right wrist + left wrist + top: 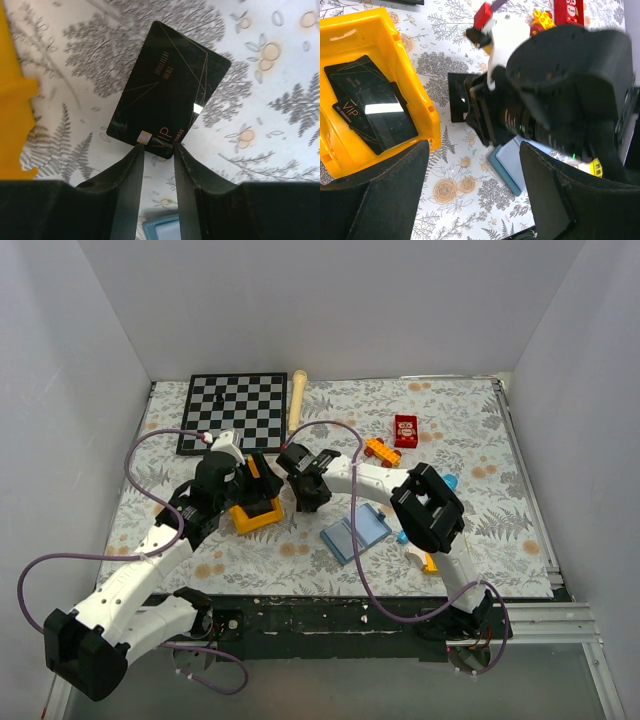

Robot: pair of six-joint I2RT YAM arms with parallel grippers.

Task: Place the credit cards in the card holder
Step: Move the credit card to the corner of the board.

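Note:
One black credit card (167,87) with gold "VIP" lettering lies flat on the floral tabletop. My right gripper (158,149) stands narrowly open, its fingertips (139,150) on either side of the card's near corner. More black credit cards (385,112) lie stacked in the yellow bin (422,107). The slate-blue card holder (355,532) lies open on the table right of the bin, and its edge (160,231) shows below the right fingers. My left gripper (472,147) hovers wide open near the bin, holding nothing.
A chessboard (232,410) and a wooden stick (297,400) lie at the back. A red box (406,430) and an orange toy brick (381,450) sit at the back right. The right arm's elbow (430,505) hangs over the table's right half. White walls enclose three sides.

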